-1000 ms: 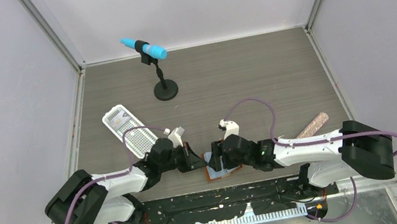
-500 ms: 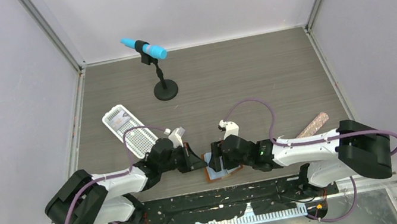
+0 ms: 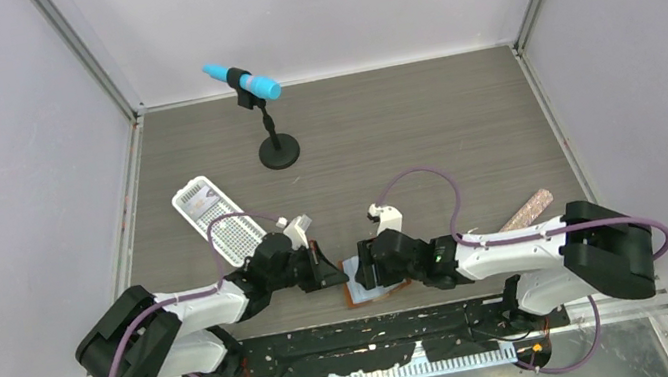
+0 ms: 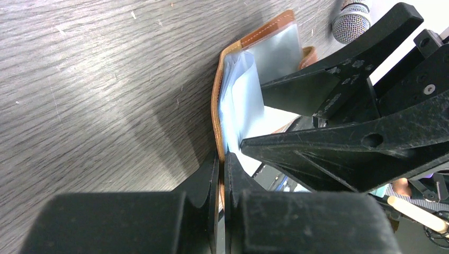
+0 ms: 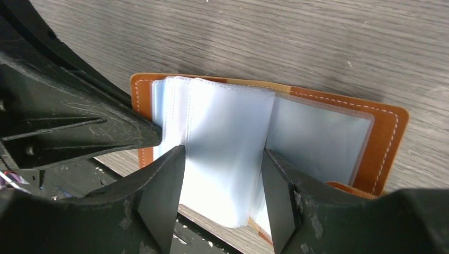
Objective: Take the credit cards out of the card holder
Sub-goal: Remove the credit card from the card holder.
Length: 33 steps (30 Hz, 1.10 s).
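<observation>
So this one's already under way as far as I can tell. The card holder (image 5: 389, 132) is lying open, face up, at the near edge of the table (image 5: 317, 42), right between the two arms. The sleeves I can see look empty, fanned up like pale blue pages. No loose card on the wood that I can spot. There's what looks like a card in the far end of the white tray (image 3: 236, 232). The left gripper (image 4: 222, 159) is pinched tight on the tan cover's left edge, pinning it down. The right gripper (image 5: 221, 152) has its jaws spread fairly wide, straddling one pale leaf, and I can't tell if the pads actually press it. Opened out, the holder's long axis runs left-right across the table, slightly skewed, with the spine going near-to-far. So I'd guess at least one card is already pulled.
</observation>
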Each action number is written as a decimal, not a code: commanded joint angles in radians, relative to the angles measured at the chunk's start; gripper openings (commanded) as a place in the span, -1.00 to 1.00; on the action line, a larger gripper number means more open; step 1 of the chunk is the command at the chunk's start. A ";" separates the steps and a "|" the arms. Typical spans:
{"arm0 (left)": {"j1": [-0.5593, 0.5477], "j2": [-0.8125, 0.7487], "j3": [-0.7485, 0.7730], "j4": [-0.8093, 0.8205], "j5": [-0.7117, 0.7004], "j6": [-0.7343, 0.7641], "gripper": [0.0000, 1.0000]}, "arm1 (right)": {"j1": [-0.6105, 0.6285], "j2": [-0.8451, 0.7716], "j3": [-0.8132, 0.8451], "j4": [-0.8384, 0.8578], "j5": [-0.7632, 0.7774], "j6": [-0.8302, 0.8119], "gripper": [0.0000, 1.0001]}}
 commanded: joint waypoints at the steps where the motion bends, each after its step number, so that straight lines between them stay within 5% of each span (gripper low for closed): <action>1: -0.005 -0.016 0.031 0.006 0.012 0.026 -1.00 | 0.007 -0.029 0.019 -0.109 0.086 -0.012 0.22; 22: -0.005 -0.038 0.029 -0.020 0.004 0.034 -1.00 | 0.007 -0.289 0.050 -0.572 0.329 0.050 0.17; 33: -0.009 -0.036 0.037 -0.026 0.006 0.033 -1.00 | 0.017 -0.353 0.094 -0.365 0.195 -0.041 0.12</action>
